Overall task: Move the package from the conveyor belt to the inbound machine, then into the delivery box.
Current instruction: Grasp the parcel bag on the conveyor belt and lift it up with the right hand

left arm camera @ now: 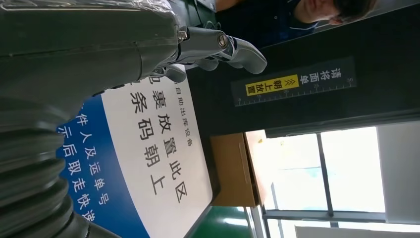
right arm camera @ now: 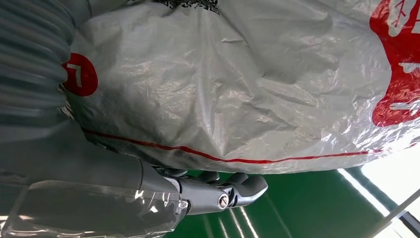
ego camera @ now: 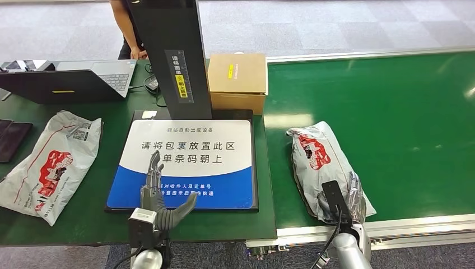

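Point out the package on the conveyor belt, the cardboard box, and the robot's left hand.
package (ego camera: 322,162), head view, middle of the grey bag.
cardboard box (ego camera: 237,73), head view, top face.
left hand (ego camera: 159,196), head view, middle of the hand over the blue mat.

Open laptop (ego camera: 84,78) far forward-left of left hand (ego camera: 159,196), black phone (ego camera: 12,140) well left of it, second grey mailer bag (ego camera: 50,162) left, person (ego camera: 130,28) beyond the scanner post.

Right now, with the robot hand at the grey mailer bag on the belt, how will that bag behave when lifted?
The grey mailer bag looks crinkled and soft, so it will probably sag rather than stay flat. Its glossy film may slip in the right robot hand. It bulges unevenly, so its contents might shift.
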